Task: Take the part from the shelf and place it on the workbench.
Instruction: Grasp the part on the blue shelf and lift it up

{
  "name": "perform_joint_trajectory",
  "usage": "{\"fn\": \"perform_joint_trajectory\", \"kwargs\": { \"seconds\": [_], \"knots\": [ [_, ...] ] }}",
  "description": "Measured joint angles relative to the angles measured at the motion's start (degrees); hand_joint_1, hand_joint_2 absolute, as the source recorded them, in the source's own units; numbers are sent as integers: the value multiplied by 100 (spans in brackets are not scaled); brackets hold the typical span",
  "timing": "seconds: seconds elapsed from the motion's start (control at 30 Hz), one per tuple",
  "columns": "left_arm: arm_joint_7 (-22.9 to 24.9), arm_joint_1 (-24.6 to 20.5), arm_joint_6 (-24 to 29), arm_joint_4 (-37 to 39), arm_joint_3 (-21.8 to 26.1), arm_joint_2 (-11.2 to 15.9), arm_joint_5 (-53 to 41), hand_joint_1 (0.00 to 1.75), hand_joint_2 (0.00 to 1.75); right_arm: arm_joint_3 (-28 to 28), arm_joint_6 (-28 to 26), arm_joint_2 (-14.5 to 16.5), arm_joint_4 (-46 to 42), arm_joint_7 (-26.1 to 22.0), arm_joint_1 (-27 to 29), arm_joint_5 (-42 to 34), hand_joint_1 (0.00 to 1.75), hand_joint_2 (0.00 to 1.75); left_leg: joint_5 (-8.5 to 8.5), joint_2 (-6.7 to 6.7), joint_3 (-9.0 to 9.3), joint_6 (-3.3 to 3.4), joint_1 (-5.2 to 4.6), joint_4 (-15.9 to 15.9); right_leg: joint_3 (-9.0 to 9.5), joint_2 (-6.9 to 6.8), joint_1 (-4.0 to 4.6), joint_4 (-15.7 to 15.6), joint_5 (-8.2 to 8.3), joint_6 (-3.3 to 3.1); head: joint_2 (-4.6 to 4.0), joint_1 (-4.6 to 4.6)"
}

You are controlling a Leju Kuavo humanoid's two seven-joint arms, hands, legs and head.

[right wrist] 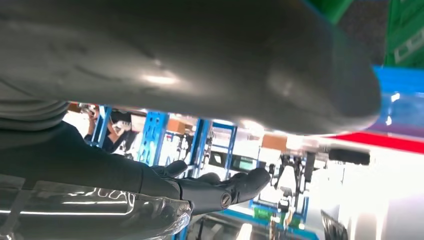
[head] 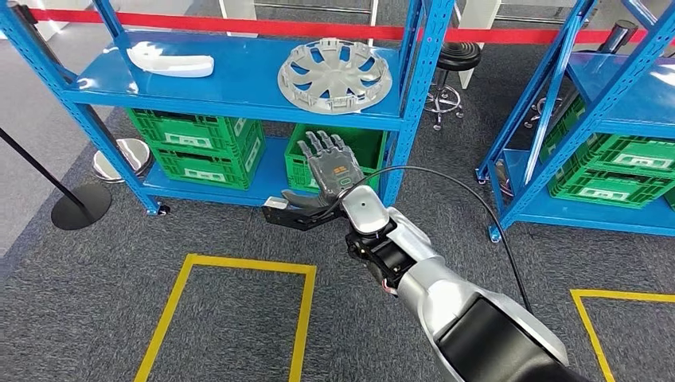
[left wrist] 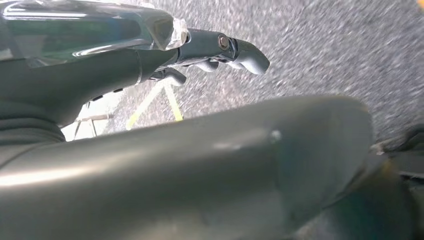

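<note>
Early going: right hand point(head: 330, 169) raised, fingers spread, holding nothing, below the shelf point(head: 239, 99), hubcap-like part point(head: 335, 76) untouched at twelve o'clock; left hand point(left wrist: 220, 50) hanging empty over carpet; grasp, carry, placement all ahead.

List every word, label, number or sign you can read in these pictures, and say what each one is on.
No text can be read.
Green crates under the blue shelf: white label panels, print too small to read.
Green crates in the second rack: white labels, also unreadable.
Right hand: a small green-ringed mark, no letters legible.
Wheel cover: no visible marking.
</note>
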Motion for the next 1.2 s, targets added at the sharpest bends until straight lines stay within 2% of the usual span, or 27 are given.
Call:
{"fn": "perform_joint_trajectory", "kwargs": {
  "seconds": [0.03, 0.1, 0.17, 0.2, 0.23, 0.3, 0.33, 0.37, 0.4, 0.47, 0.5, 0.53, 0.63, 0.7, 0.73, 0.77, 0.83, 0.87, 0.9, 0.97, 1.0, 1.03, 1.07, 1.13, 1.2],
  "knots": [
    [-1, -4, -12, 0, -7, -5, -10, 0, 0, -7, -8, -4, 0, -2, -7, 1, 0, 0, -28, -2, 15, -22, 0, -3, 86, 0, 27, -204, 64, -40, 0, -4],
    [-1, -11, -30, 0, -26, -17, -20, 0, 0, -18, -24, -15, 0, -7, -19, 3, 0, 0, -61, 3, 31, -80, 9, -20, 132, 5, 54, -299, 20, -52, 0, -5],
    [1, -17, -32, 0, -42, -16, -24, 0, 0, -36, -43, -19, -8, -13, -21, 4, 0, 0, -127, 18, 36, -132, 16, 16, 222, 15, 17, -382, 6, -52, 0, -2],
    [1, -23, -29, 0, -45, -11, -26, 0, 0, -45, -53, -16, -11, -19, -27, 4, 0, 0, -207, 25, -30, -156, 11, 173, 287, 16, -9, -430, -3, -60, 0, -15],
    [1, -28, -27, 0, -47, -3, -27, 0, 0, -53, -60, -10, -15, -26, -29, 4, 0, 0, -320, 29, -172, -175, 14, 448, 349, 14, -34, -465, -19, -68, 0, -36],
    [0, -29, -25, 0, -51, 13, -28, 0, 0, -61, -65, -5, -15, -40, -15, 8, 0, 0, -561, 34, -654, -213, 19, 1232, 420, 12, -40, -474, -80, -79, 0, -68],
    [0, -26, -25, 0, -53, 23, -27, 0, 0, -64, -66, -4, -15, -45, 5, 11, 0, 0, -589, 34, -868, -225, 25, 1506, 450, 12, -41, -473, -112, -75, 0, -76],
    [-1, -24, -25, 0, -54, 32, -27, 0, 0, -68, -67, -4, -15, -50, 23, 16, 0, 0, -510, 35, -997, -234, 28, 1593, 485, 14, -43, -472, -145, -68, 0, -77],
    [-1, -23, -24, 0, -55, 40, -26, 0, 0, -75, -69, -4, -15, -55, 34, 19, 0, 0, -313, 38, -994, -238, 32, 1431, 528, 16, -50, -468, -182, -54, 0, -80],
    [-1, -21, -24, 0, -59, 56, -26, 0, 0, -92, -72, -2, -15, -61, 38, 26, 0, 0, 207, 65, -710, -252, 43, 660, 628, 19, -68, -450, -277, -5, 0, -85],
    [-1, -20, -25, 0, -62, 56, -26, 0, 0, -99, -73, -2, -15, -62, 31, 27, 0, 0, 365, 79, -547, -250, 42, 303, 657, 22, -61, -428, -329, 30, 0, -97],
    [-1, -21, -26, 0, -64, 52, -26, 0, 0, -105, -75, -1, -15, -62, 24, 28, 0, 0, 433, 90, -439, -232, 39, 83, 671, 24, -50, -413, -369, 61, 0, -102],
    [-1, -17, -27, 0, -66, 42, -26, 0, 0, -109, -79, -1, -15, -67, 11, 32, 0, 0, 371, 75, -370, -121, 34, -1, 687, 25, -27, -409, -435, 127, 0, -93],
    [-1, -10, -26, 0, -66, 41, -26, 0, 0, -118, -92, -2, -17, -72, 2, 49, 0, 0, 331, 64, -324, -47, 52, -7, 631, 21, -36, -233, -554, 182, 0, -70],
    [-2, -14, -25, 0, -66, 42, -26, 0, 0, -124, -100, -2, -19, -76, -6, 63, 0, 0, 311, 63, -298, -15, 61, -10, 505, 19, -43, 28, -673, 211, 0, -55],
    [-3, -17, -25, 0, -66, 42, -26, 0, 0, -130, -107, -2, -19, -80, -9, 81, 0, 0, 289, 62, -279, 8, 60, -12, 286, 18, -50, 431, -825, 238, 0, -38],
    [-4, -17, -25, 0, -66, 43, -21, 0, 0, -140, -111, -5, -18, -87, 9, 107, 0, 0, 241, 59, -243, 27, 55, -11, -250, 16, -61, 1285, -1057, 257, 0, -25],
    [-5, -10, -25, 0, -66, 45, -17, 0, 0, -147, -113, -7, -17, -90, 29, 116, 0, 0, 212, 52, -212, 27, 50, -10, -431, 16, -63, 1488, -1028, 246, 0, -22],
    [-5, -3, -25, 0, -66, 46, -14, 0, 0, -153, -114, -8, -17, -92, 44, 123, 0, 0, 180, 43, -168, 25, 42, -10, -480, 16, -62, 1419, -865, 218, 0, -17],
    [-5, 1, -25, 0, -66, 41, -10, 0, 0, -165, -117, -8, -17, -96, 45, 132, 0, 0, 105, 25, -63, 16, 30, -16, -241, 17, -41, 636, -286, 111, 0, -10],
    [-5, -1, -24, 0, -66, 36, -9, 0, 0, -171, -119, -7, -17, -97, 34, 134, 0, 0, 65, 19, -16, -1, 17, -18, -69, 15, -20, 210, -75, 51, 0, -15],
    [-5, -5, -22, 0, -66, 29, -7, 0, 0, -177, -120, -5, -17, -98, 24, 136, 0, 0, 33, 16, 12, -20, 10, -20, 64, 12, 4, -103, 44, 8, 0, -16],
    [-5, -6, -23, 0, -66, 23, -4, 0, 0, -183, -121, -3, -17, -99, 18, 137, 0, 0, 8, 16, 19, -46, 13, -22, 132, 10, 26, -254, 63, -13, 0, -17],
    [-4, -9, -25, 0, -67, 18, 1, 0, 0, -195, -123, 1, -18, -101, 11, 139, 0, 0, -27, 23, 42, -109, 20, -41, 173, 15, 48, -326, 11, -14, 0, -7],
    [-3, -11, -25, 0, -68, 24, 5, 0, 0, -208, -132, 12, -21, -101, 7, 143, 0, 0, -103, 33, 2, -169, 30, 56, 245, 27, 22, -391, -1, -30, 0, -7]
  ]
}}
